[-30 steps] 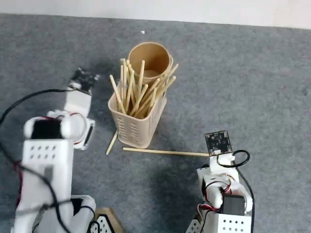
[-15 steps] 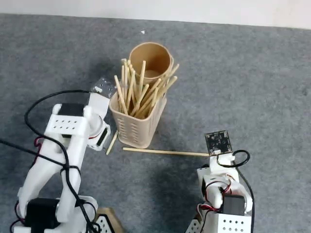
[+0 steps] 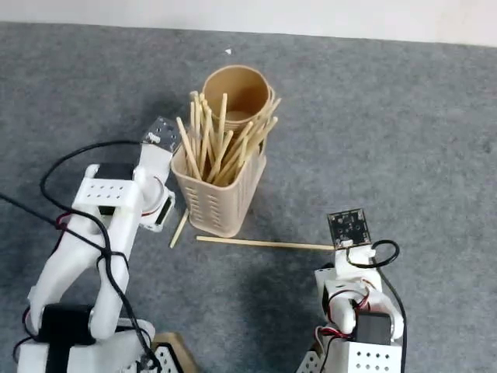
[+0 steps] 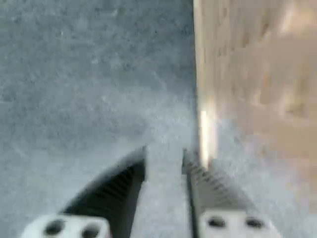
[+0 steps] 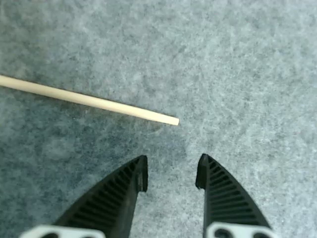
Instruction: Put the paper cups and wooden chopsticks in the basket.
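Note:
A beige slotted basket (image 3: 220, 200) stands mid-carpet, holding several wooden chopsticks (image 3: 220, 148) on end and a brown paper cup (image 3: 238, 95) at its far side. One long chopstick (image 3: 264, 244) lies flat on the carpet in front of the basket. A shorter chopstick (image 3: 179, 228) lies at the basket's near-left corner. My left gripper (image 4: 164, 161) is open and empty, low over the carpet beside the basket wall (image 4: 257, 74), next to a pale chopstick (image 4: 203, 134). My right gripper (image 5: 172, 163) is open just short of the long chopstick's tip (image 5: 174, 120).
Grey carpet (image 3: 404, 140) stretches to the right of and behind the basket. The left arm (image 3: 116, 202) stands close against the basket's left side. The right arm's base (image 3: 359, 311) sits at the front right. A pale floor strip (image 3: 311, 15) runs along the far edge.
The left arm has swung right and forward, up against the basket's left side. The chopsticks in the basket have shifted slightly. The right arm has not moved.

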Controlling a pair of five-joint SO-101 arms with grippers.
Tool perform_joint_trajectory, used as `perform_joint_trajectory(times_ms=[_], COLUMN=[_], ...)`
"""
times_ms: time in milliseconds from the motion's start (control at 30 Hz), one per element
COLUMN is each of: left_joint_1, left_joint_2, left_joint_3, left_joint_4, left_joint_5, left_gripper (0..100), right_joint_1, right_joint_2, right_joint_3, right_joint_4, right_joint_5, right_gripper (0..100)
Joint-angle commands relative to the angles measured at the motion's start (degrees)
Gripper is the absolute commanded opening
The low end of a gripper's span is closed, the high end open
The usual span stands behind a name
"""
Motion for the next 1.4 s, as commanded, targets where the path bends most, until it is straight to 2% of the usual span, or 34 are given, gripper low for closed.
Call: perform_joint_trajectory(times_ms=[0,200,367,533,733,867,1000,1167,1367], left_joint_1=[-2.9,-2.6,-1.7,-2.9,-1.9,-1.6,0.0,5.1,5.3], left_joint_2=[-0.4,-13.5,-20.5,-18.6,-13.2,-7.4,-0.7,4.5,5.8], left_joint_3=[-2.9,-3.6,-3.5,-0.8,-1.1,-0.9,-1.2,-4.0,-11.0], left_joint_4=[-0.2,0.0,3.9,4.3,4.1,-0.6,-4.1,-3.7,3.2], left_joint_5=[2.0,1.2,2.7,10.3,16.1,20.3,20.3,20.3,20.3], left_gripper=[13,13,13,14,14,14,14,14,17], right_joint_1=[0.7,0.7,0.7,0.7,0.7,0.7,0.7,0.7,0.7], right_joint_2=[-0.7,-0.7,-0.7,-0.7,-0.7,-0.7,-0.7,-0.7,-0.7], right_joint_3=[6.7,6.7,6.7,6.7,6.7,6.7,6.7,6.7,6.7], right_joint_4=[0.3,0.3,0.3,0.3,0.3,0.3,0.3,0.3,0.3], right_joint_5=[0.5,0.5,0.5,0.5,0.5,0.5,0.5,0.5,0.5], right_gripper=[17.0,17.0,17.0,17.0,17.0,17.0,17.0,17.0,17.0])
